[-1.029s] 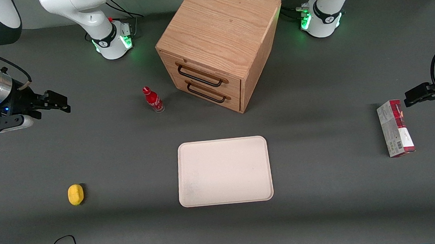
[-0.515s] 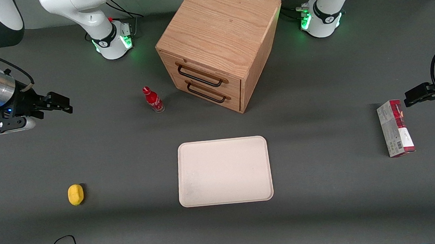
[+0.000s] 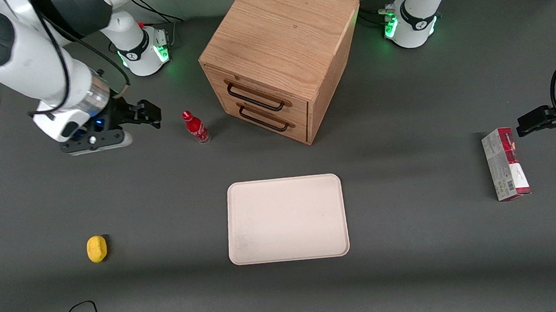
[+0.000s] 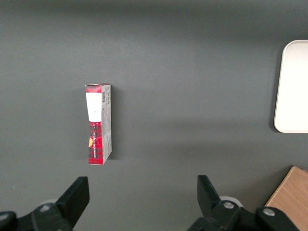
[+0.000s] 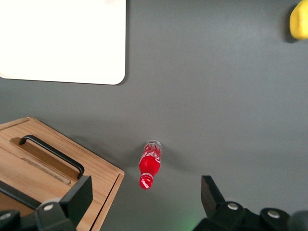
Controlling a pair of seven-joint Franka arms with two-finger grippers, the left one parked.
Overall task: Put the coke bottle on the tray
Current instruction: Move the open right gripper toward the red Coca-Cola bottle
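The coke bottle is small and red with a red cap, and stands upright on the grey table in front of the wooden drawer cabinet. My right gripper is open and empty, beside the bottle toward the working arm's end, high above the table. In the right wrist view the bottle shows between the spread fingers of the gripper, apart from both. The cream-white tray lies flat, nearer the front camera than the bottle, with nothing on it; it also shows in the right wrist view.
The cabinet has two drawers with black handles, both shut. A yellow lemon-like object lies toward the working arm's end. A red-and-grey carton lies toward the parked arm's end. A black cable loops at the front edge.
My right gripper has moved from the working arm's end of the table toward the bottle and now hovers high above the table near it. The bottle and tray have not moved.
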